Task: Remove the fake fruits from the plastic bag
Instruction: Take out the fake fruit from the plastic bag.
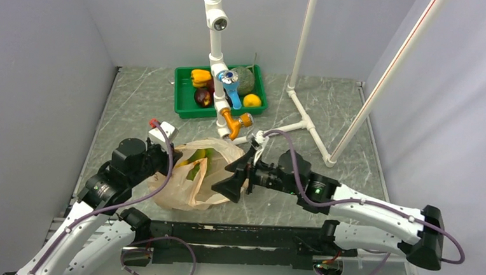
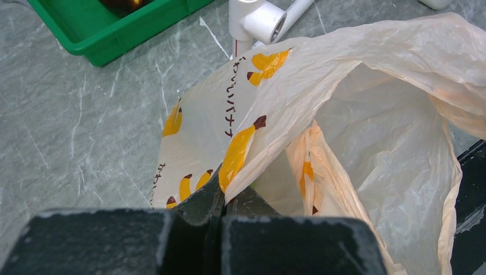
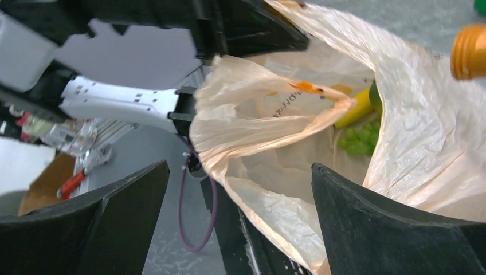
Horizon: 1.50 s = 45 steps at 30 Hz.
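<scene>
The plastic bag (image 1: pixel 183 188) lies crumpled between my two arms, its mouth facing right. My left gripper (image 2: pixel 223 192) is shut on a fold of the bag's rim (image 2: pixel 269 132), holding it up. My right gripper (image 3: pixel 239 166) is open at the bag's mouth, one finger on each side of the lower lip, touching nothing. Deep inside the bag (image 3: pixel 424 149) sit a green bunch (image 3: pixel 358 140) and a yellow piece (image 3: pixel 355 109), both fake fruits. From above they show as green and yellow (image 1: pixel 197 163) in the opening, with my right gripper (image 1: pixel 225 178) just to their right.
A green tray (image 1: pixel 182 105) at the back holds a maroon fruit (image 1: pixel 203 97), an orange-yellow one (image 1: pixel 251 100), a netted melon (image 1: pixel 244 80) and a yellow pepper (image 1: pixel 200 77). A white pipe frame (image 1: pixel 305 119) with an orange fitting (image 1: pixel 232 121) stands just behind the bag.
</scene>
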Each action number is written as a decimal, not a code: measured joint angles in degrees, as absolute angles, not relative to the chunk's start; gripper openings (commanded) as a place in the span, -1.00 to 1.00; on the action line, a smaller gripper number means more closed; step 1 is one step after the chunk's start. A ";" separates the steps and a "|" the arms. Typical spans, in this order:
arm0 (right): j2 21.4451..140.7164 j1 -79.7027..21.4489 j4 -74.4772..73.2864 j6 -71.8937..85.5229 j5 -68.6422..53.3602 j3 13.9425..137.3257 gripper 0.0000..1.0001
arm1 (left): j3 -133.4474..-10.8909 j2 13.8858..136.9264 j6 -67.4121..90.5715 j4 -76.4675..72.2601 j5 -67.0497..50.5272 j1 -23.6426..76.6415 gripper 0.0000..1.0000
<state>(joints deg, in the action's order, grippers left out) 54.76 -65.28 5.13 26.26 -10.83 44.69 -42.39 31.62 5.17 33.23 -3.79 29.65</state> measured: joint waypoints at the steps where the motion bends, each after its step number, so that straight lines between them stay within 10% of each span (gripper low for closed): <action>1: 55.92 -65.67 5.65 27.83 -9.34 44.51 0.91 | -42.37 31.57 5.17 33.17 -3.84 29.65 -1.00; 20: 80.20 -66.65 23.40 41.04 -4.93 48.05 0.77 | -42.06 30.94 5.17 31.86 -5.34 29.98 -1.00; 28: 81.95 -66.61 29.87 38.92 -12.53 48.14 0.13 | -42.06 30.94 5.17 31.86 -5.32 30.44 -1.00; 37: 78.30 -73.67 22.59 23.92 -6.44 49.12 -0.98 | -43.55 31.83 9.78 34.50 -3.07 30.55 0.35; 41: 76.95 -74.52 19.55 15.94 -2.72 50.63 -1.00 | -50.00 33.12 16.91 43.11 -0.05 30.57 0.98; 45: 77.12 -76.07 17.26 7.70 -0.97 53.49 -1.00 | -57.47 30.00 23.59 51.11 1.48 30.57 0.99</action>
